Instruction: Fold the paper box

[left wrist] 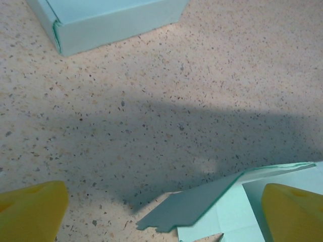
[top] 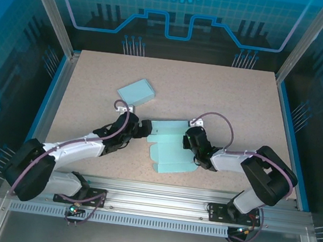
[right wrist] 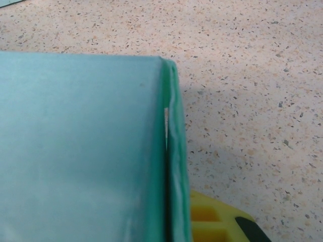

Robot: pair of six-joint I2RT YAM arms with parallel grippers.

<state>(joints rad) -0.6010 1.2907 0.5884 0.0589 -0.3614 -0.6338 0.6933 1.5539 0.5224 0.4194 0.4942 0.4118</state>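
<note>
**Pinching the paper box (top: pixel 169 150) on the right side, left jaws wide open**

Checking in from the remote station. The paper box is mostly flat, a pale teal sheet with its flaps spread out, lying on the table (top: pixel 229 94) a bit toward the near edge, right between the two arms.

The right gripper (top: pixel 189 138) sits at the sheet's right edge, toward its far corner. On the right wrist cam I see one panel (right wrist: pixel 75 151) standing up close to the lens, with a folded-over edge running down its right side and a yellow finger (right wrist: pixel 212 219) poking out just below that edge. The jaws are closed on that panel, as far as I can make out. I can't see the second finger behind the paper.

The left gripper (top: pixel 142 128) is at the sheet's left edge, near the far corner on that side. The left wrist cam has both yellow fingers (left wrist: pixel 30 212) spread to the frame's bottom corners, so it's fully open and holding nothing. A loose flap (left wrist: pixel 192 206) stands tilted up off the tabletop between the fingers, and the right finger hangs over the sheet itself. I can't tell whether either one touches the paper.

There's also a second, already folded box (top: pixel 136 91), same teal, farther back on the table beyond the left gripper and well apart from the flat one. Its corner shows at the top of the left wrist view (left wrist: pixel 111 20).
</note>
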